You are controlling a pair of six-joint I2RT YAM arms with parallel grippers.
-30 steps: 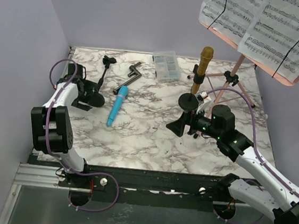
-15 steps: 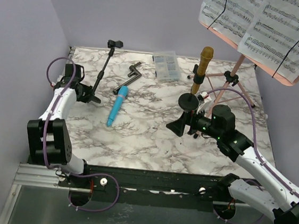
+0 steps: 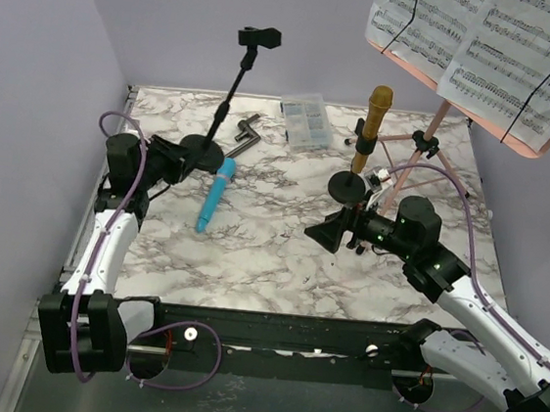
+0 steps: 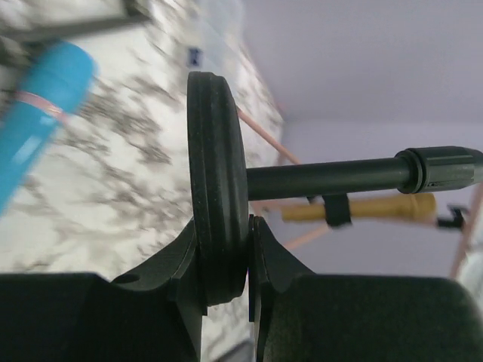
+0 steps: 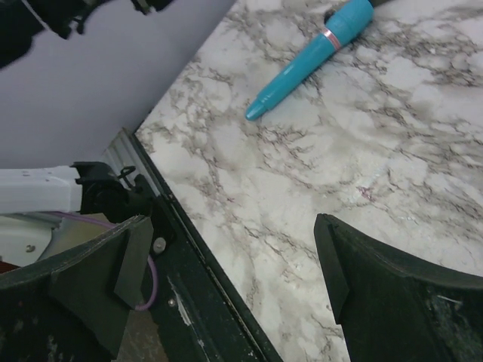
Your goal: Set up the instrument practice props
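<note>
My left gripper is shut on the edge of the round base of a black pole. The pole stands nearly upright, its clip at the top. A blue microphone lies flat just right of that base. A gold microphone sits in the second black pole, whose round base is mid-table. My right gripper hangs open and empty in front of that base. The pink music rack with white pages stands at the back right.
A small clear plastic box and a dark angled metal piece lie at the back of the marble table. The rack's tripod legs spread behind the gold microphone. Purple walls close in the left and back; a black rail edges the front.
The left gripper closed on the pole's round base, then swung the pole from lying flat to nearly upright and carried it rightwards. The right arm barely moved.
</note>
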